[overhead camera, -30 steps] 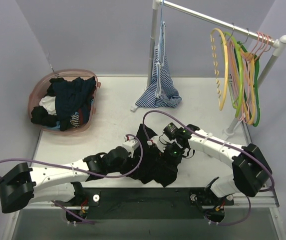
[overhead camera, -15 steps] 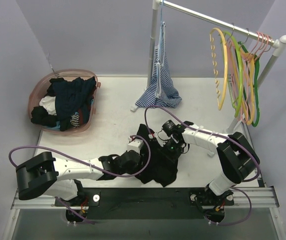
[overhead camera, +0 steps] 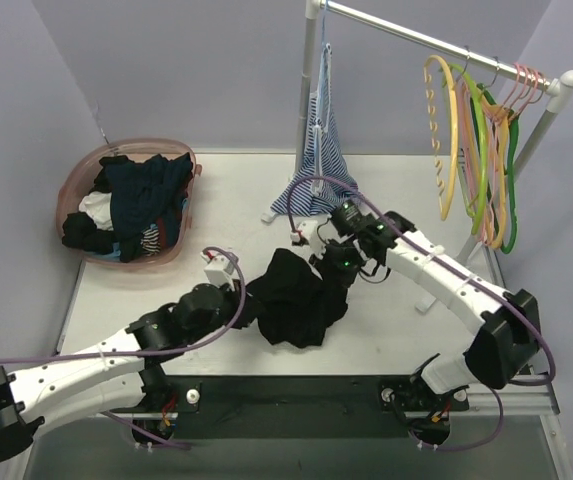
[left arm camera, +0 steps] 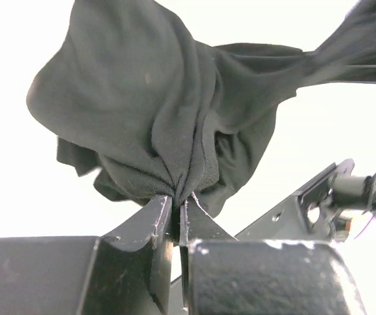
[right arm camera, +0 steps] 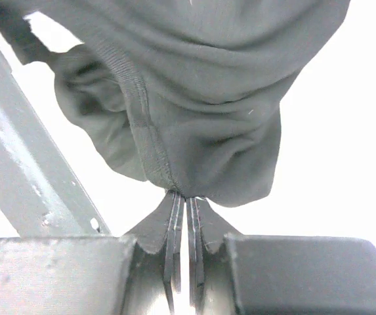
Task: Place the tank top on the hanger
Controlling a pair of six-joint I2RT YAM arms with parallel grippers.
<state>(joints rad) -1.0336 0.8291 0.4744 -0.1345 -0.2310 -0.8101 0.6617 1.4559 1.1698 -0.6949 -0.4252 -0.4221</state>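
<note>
The black tank top (overhead camera: 296,300) hangs bunched above the middle of the table, pinched at both ends. My left gripper (overhead camera: 251,306) is shut on its left side; in the left wrist view the fabric (left arm camera: 155,98) gathers into the closed tips of that gripper (left arm camera: 176,200). My right gripper (overhead camera: 334,268) is shut on the top's far right edge. The right wrist view shows a hemmed fold (right arm camera: 201,98) caught between that gripper's closed tips (right arm camera: 186,195). The yellow hanger (overhead camera: 449,130) hangs on the rail at the upper right, apart from both grippers.
A pink basket (overhead camera: 77,185) of mixed clothes sits at the far left. A blue-and-white striped garment (overhead camera: 318,170) hangs from the rack post (overhead camera: 306,90). Green and orange hangers (overhead camera: 491,160) hang beside the yellow one. The rack's right leg (overhead camera: 466,255) stands near my right arm.
Both grippers have closed on the tank top. My left arm has drawn back to the left and my right gripper has moved toward the far side, pulling the fabric with them.
</note>
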